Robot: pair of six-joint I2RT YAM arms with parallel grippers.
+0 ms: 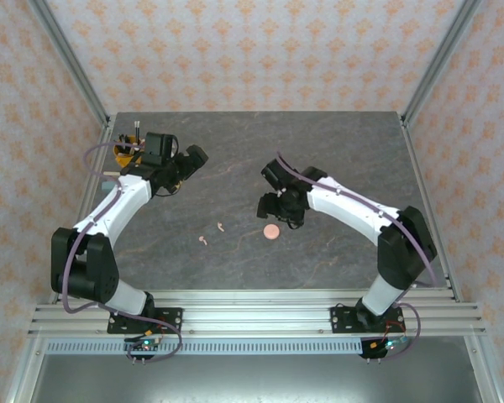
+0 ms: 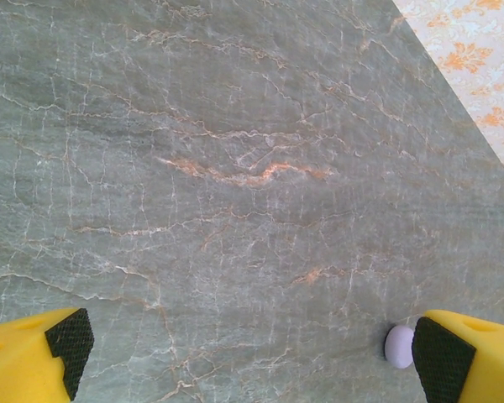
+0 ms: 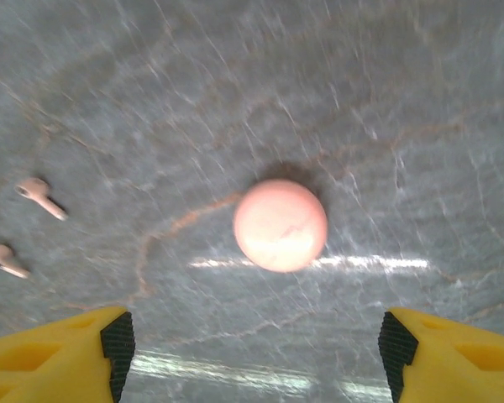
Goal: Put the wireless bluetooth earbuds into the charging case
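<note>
A round pink charging case [image 1: 271, 232] [image 3: 280, 225] lies closed on the grey marble table [image 1: 336, 151]. Two pale pink earbuds [image 1: 221, 226] [image 1: 203, 240] rest to its left, apart from it, and in the right wrist view they are one earbud [image 3: 40, 196] and the other [image 3: 4, 259]. My right gripper [image 1: 275, 206] [image 3: 256, 353] hovers open just behind the case, holding nothing. My left gripper [image 1: 191, 158] [image 2: 248, 353] is open at the back left. A small lilac rounded thing [image 2: 398, 346] lies by its right finger, partly hidden; case or earbud, I cannot tell.
A yellow object [image 1: 130, 148] sits at the table's back left corner beside the left arm. Aluminium posts and patterned walls close in the table on three sides. Bare marble lies between the two grippers.
</note>
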